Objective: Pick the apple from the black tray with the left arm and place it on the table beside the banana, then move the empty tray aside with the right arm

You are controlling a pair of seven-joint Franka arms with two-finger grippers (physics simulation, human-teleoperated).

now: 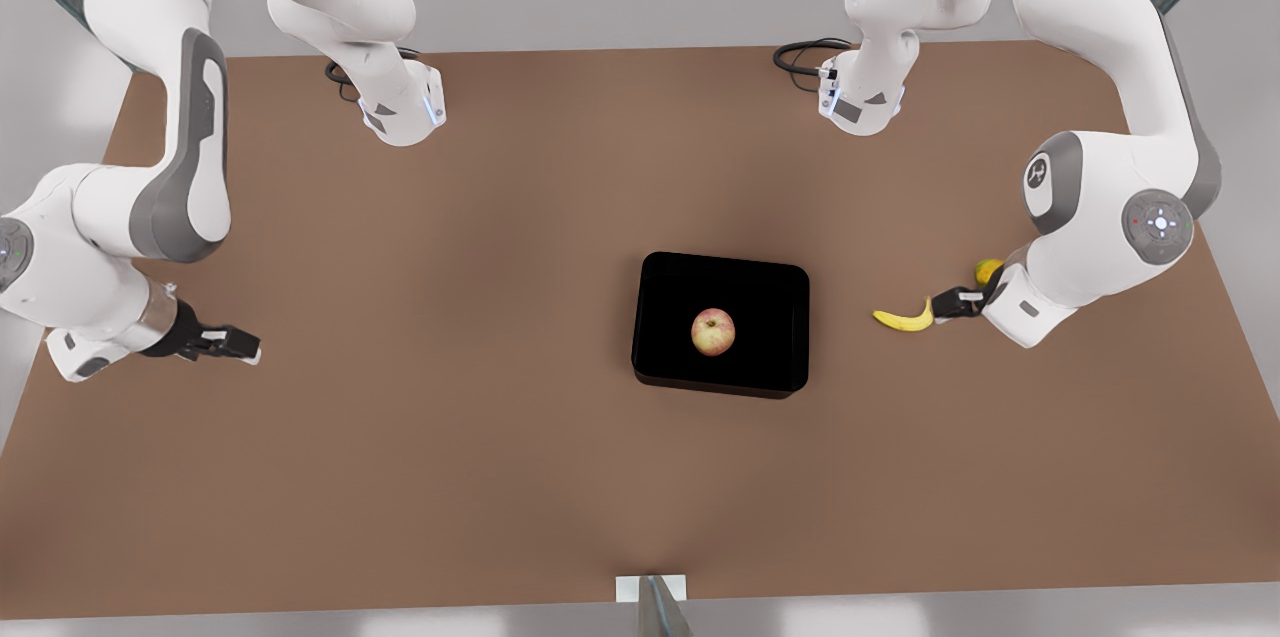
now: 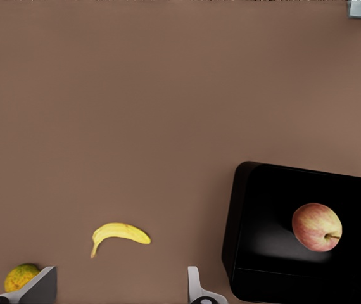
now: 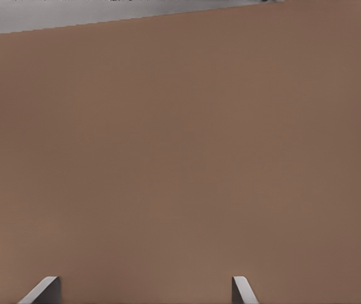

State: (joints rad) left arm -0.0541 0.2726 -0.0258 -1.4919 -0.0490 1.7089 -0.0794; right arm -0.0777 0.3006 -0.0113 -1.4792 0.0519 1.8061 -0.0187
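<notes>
A large, flat, matte brown tabletop (image 1: 450, 437) is seen from above. At the front view's left, the right arm's black two-finger gripper (image 1: 245, 344) is held over bare table, well apart from every loose object; in the right wrist view its pale fingertips (image 3: 41, 291) stand wide apart with nothing between them. Near the centre, a shallow, glossy black rectangular tray with rounded corners and a low rim (image 1: 660, 367) is laid flat on the table. Inside it, close to the middle of its floor and clear of the rim, a round, smooth red-and-yellow blushed apple (image 1: 713, 332) is seated; nothing else is contained. Toward the front view's right, apart from the tray, a small curved yellow banana with dark tips (image 1: 905, 319) lies on the table. Just beside its end, the left arm's black gripper (image 1: 955, 303) is positioned, its fingertips (image 2: 196, 288) spread apart and empty in the left wrist view. A small round yellow-orange fruit (image 1: 989, 270) is set just behind that gripper.
</notes>
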